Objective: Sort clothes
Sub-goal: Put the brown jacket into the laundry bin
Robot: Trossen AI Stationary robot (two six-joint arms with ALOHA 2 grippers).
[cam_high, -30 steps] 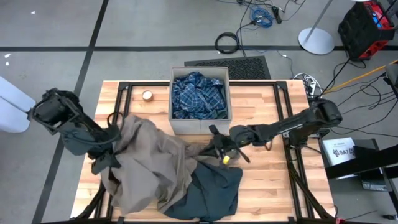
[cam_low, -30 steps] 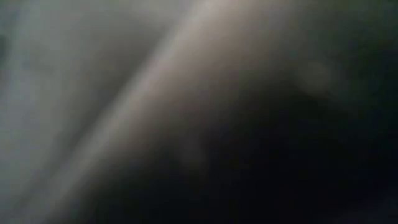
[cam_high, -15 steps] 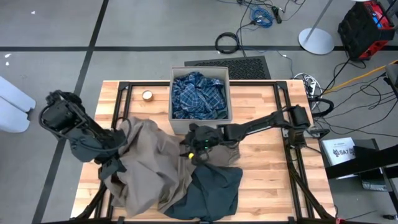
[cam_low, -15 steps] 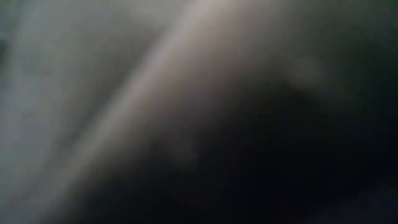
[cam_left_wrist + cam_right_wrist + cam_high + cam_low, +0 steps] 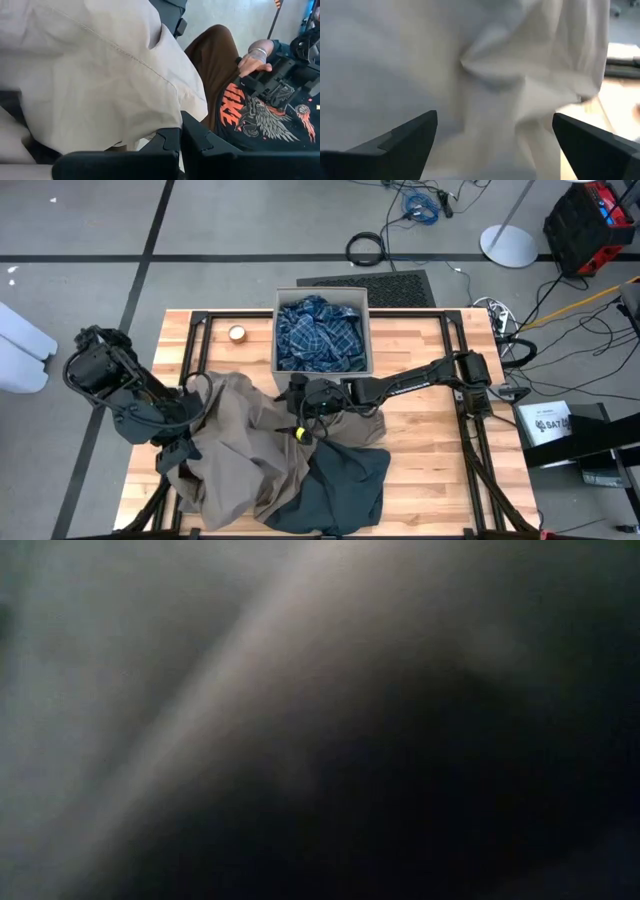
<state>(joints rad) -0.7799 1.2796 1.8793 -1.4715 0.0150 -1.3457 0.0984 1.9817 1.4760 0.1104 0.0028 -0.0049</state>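
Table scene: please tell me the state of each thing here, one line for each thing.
Tan-brown garment: crumpled heap on the table, gripped by the left arm.
Dark slate garment: lying crumpled, partly under the tan one.
Blue plaid shirt: bunched inside the fabric box.
Left gripper: shut on the tan-brown garment.
Right gripper: open, over the tan fabric.

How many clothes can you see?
3: the blue plaid shirt in the box, the tan-brown garment on the table, the dark slate one beside it. More may hide underneath.
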